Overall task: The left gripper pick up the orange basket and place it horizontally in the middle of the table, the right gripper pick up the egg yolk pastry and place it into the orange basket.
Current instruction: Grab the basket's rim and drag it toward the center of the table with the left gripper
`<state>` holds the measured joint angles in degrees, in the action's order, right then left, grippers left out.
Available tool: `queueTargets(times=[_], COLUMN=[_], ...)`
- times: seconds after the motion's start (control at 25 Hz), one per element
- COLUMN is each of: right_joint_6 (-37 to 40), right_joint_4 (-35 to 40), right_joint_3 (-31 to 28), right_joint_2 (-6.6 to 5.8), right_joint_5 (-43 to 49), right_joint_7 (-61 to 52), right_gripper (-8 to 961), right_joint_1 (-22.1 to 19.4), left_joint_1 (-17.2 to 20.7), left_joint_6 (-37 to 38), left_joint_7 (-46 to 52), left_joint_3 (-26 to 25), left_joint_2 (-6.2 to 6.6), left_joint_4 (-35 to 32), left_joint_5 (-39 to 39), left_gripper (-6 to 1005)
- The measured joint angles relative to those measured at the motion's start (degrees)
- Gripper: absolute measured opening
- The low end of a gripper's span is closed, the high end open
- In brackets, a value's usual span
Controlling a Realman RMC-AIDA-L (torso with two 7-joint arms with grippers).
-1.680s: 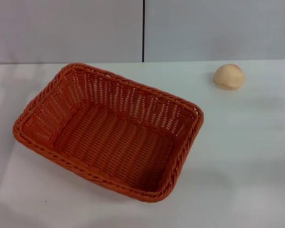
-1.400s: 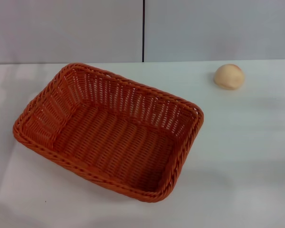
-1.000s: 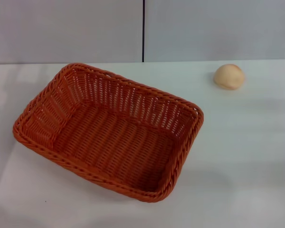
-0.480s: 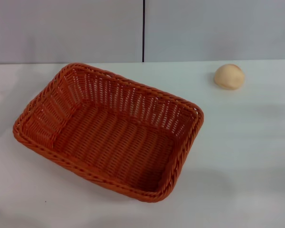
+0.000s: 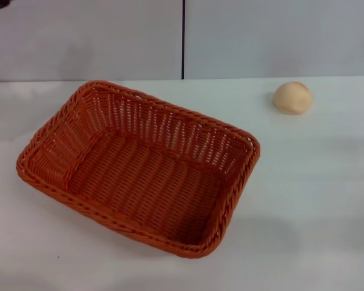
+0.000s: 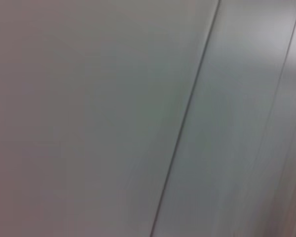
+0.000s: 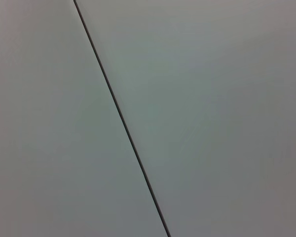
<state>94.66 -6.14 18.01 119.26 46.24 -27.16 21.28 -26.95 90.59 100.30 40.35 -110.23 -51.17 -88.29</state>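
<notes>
Basket [image 5: 139, 167] sits skewed on the desk [image 5: 315, 200], left of centre, long axis running from far left to near right. Pastry [image 5: 293, 97] lies well apart, far right. Left arm is nearer the basket; jaw state cannot be told.

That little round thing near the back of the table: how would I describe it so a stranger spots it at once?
Start at the wide white table, with the large orange woven basket on its left. Look to the far right, beside the wall: the small pale beige dome-shaped pastry sits alone, smooth where the basket is woven.
</notes>
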Motion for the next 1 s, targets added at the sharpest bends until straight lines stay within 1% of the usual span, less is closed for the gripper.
queueTargets(times=[0.04,0.16,0.2,0.24,0.28,0.32,0.4,0.44,0.48,0.52,0.56,0.6,0.64,0.68,0.76,0.84,0.88,0.96,1.0], right_joint_6=[0.0,-0.07,-0.09,-0.09,-0.09,-0.1,-0.13,-0.13,-0.15,-0.19,-0.22,-0.46,-0.46,-0.66,-1.06,-1.34,-1.4,-1.53,-1.59], right_joint_4=[0.0,0.01,0.03,0.03,0.03,0.04,0.07,0.07,0.08,0.07,0.08,0.08,0.08,0.08,0.08,0.07,0.08,0.08,0.05], right_joint_3=[0.0,0.0,0.0,0.0,0.0,0.0,0.0,0.0,0.0,0.0,0.0,0.0,0.0,0.0,0.0,0.0,0.0,0.0,0.0], right_joint_2=[0.0,0.0,0.0,0.0,0.0,0.0,0.0,0.0,0.0,0.0,0.0,0.0,0.0,0.0,0.0,0.0,0.0,0.01,0.05], right_joint_5=[0.0,0.0,0.0,0.0,0.0,0.0,0.0,0.0,0.0,0.0,0.0,0.0,0.0,0.0,0.0,0.0,0.0,-0.01,-0.02], right_joint_7=[0.0,-0.01,-0.01,-0.01,-0.01,0.0,-0.01,-0.01,-0.01,-0.01,0.0,-0.01,-0.01,0.0,0.0,-0.01,0.0,0.0,0.0], right_gripper=[627,627,627,627,627,627,627,627,627,627,626,626,626,626,626,626,626,626,627], right_joint_1=[0.0,-0.1,-0.13,-0.13,-0.13,-0.13,-0.13,-0.13,-0.12,-0.12,-0.12,-0.11,-0.11,-0.1,-0.1,-0.11,-0.14,-0.24,-0.39], left_joint_1=[-0.12,-0.12,-0.48,-0.48,-1.39,-1.88,-1.88,-2.98,-3.82,-4.33,-4.33,-5.1,-5.44,-5.7,-5.7,-6.87,-7.19,-7.22,-7.34], left_joint_6=[-0.07,-0.07,-0.32,-0.32,-0.5,-0.51,-0.51,-0.66,-1.2,-1.69,-1.69,-3.0,-3.7,-4.17,-4.17,-6.6,-8.68,-9.06,-11.09], left_joint_7=[1.14,1.14,3.65,3.65,6.63,7.68,7.68,9.61,10.55,10.91,10.91,11.17,11.17,11.12,11.12,10.58,10.16,10.04,9.56], left_joint_3=[0.04,0.04,0.24,0.24,0.45,0.56,0.56,0.65,0.65,0.64,0.64,0.7,0.71,0.76,0.76,1.26,2.47,2.87,5.72], left_joint_2=[-0.11,-0.11,-0.38,-0.38,-1.0,-1.26,-1.26,-1.93,-2.63,-3.14,-3.14,-4.07,-4.49,-4.8,-4.8,-6.16,-6.9,-6.99,-7.22], left_joint_4=[-2.05,-2.05,-5.99,-5.99,-11.2,-12.6,-12.6,-14.61,-15.29,-15.53,-15.53,-15.67,-15.64,-15.56,-15.56,-15.2,-14.65,-14.44,-12.92], left_joint_5=[-1.75,-1.75,-5.89,-5.89,-12.99,-15.67,-15.67,-20.92,-24.51,-26.57,-26.57,-29.76,-31.18,-32.15,-32.15,-37.37,-39.61,-39.97,-40.93], left_gripper=[785,785,785,785,785,785,785,785,785,785,785,785,785,785,785,785,785,785,785])
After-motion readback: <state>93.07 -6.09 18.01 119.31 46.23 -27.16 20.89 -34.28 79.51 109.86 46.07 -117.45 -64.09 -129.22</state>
